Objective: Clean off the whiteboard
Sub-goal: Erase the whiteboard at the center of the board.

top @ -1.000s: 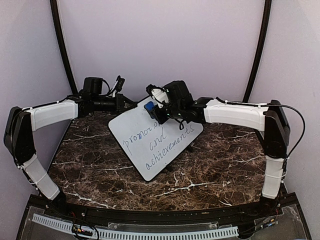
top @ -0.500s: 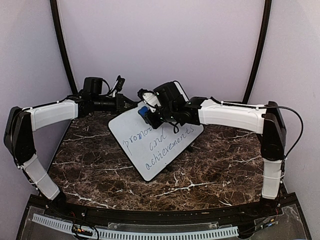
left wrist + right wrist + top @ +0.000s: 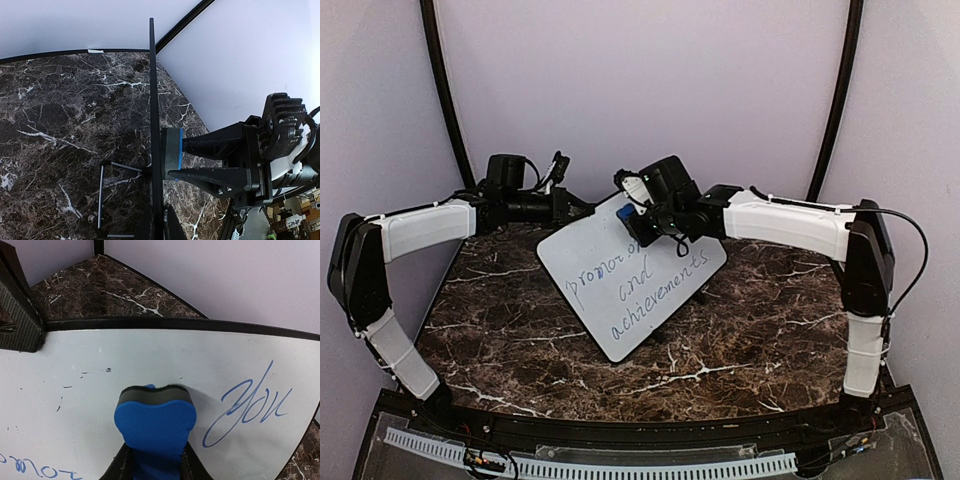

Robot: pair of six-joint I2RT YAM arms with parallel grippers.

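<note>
The whiteboard [image 3: 630, 275] leans tilted on a small stand, with blue-grey handwriting across its middle and lower part. My left gripper [image 3: 577, 208] is shut on its upper left edge; in the left wrist view [image 3: 159, 217] the board [image 3: 153, 100] shows edge-on between the jaws. My right gripper [image 3: 628, 217] is shut on a blue eraser [image 3: 622, 212] pressed against the board's top area. In the right wrist view the eraser [image 3: 155, 420] sits left of the written word "You" [image 3: 250, 407] on the board [image 3: 150, 355]. The eraser [image 3: 172, 152] also shows in the left wrist view.
A thin wire stand [image 3: 102, 200] props the board from behind on the dark marble table [image 3: 750, 330]. The purple back wall [image 3: 640, 90] and black corner poles [image 3: 445, 85] stand close behind. My left finger [image 3: 17, 315] shows at the board's upper left corner.
My right gripper swept the eraser left and slightly down along the board's top, then back right and up. The left arm and the board stayed still.
</note>
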